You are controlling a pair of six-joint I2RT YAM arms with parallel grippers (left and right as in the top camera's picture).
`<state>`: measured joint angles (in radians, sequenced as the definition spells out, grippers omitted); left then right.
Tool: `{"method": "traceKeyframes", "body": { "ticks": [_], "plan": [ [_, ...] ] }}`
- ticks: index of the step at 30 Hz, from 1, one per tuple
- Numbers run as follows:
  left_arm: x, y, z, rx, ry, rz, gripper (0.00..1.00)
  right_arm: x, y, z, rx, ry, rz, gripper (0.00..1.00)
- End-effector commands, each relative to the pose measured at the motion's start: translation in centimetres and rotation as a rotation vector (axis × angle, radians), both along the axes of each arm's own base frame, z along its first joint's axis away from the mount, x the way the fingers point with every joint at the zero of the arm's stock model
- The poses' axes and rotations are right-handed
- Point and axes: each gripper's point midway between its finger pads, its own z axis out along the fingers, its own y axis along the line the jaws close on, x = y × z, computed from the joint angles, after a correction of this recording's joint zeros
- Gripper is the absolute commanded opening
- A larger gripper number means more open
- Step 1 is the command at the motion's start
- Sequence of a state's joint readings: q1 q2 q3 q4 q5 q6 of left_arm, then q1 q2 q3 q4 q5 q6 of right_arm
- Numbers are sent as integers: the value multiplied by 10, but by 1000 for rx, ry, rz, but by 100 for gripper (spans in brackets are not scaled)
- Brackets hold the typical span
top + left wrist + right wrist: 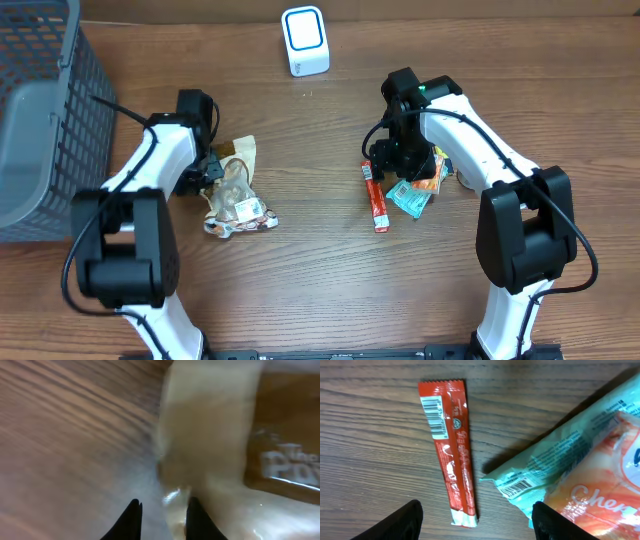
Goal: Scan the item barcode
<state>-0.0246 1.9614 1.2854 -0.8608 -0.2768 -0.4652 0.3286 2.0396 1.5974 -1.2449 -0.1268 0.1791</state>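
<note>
On the wooden counter (320,290) nothing looks scanned yet: your right jaws stand open over the red foil stick packet (452,450); your left jaws are at the beige plastic bag (210,435), grip unclear.

Wood-grain table (370,460); glossy plastic red wrapper (454,460)

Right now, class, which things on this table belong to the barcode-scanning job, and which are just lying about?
Job: white scanner; red stick packet; teal packet; clear snack bag.
Lying about, seemingly: grey basket.
</note>
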Motion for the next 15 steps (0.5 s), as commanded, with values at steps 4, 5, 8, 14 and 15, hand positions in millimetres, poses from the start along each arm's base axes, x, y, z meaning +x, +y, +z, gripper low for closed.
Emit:
{"method": "traceKeyframes", "body": {
  "ticks": [4, 5, 8, 14, 15],
  "plan": [
    [18, -40, -20, -223, -10, -211, 20, 0, 2, -2, 16, 5, -12, 72],
    [22, -49, -20, -269, -25, -258, 22, 1, 2, -2, 17, 3, -12, 72],
    [29, -83, -16, -425, -67, -411, 27, 3, 5, -2, 30, -6, -12, 72],
    [23, -150, -1, -669, -118, -686, 30, 5, 24, 2, 140, 0, -15, 72],
    [21, -159, 1, -689, -121, -715, 31, 5, 29, 3, 168, -1, -15, 72]
  ]
}}
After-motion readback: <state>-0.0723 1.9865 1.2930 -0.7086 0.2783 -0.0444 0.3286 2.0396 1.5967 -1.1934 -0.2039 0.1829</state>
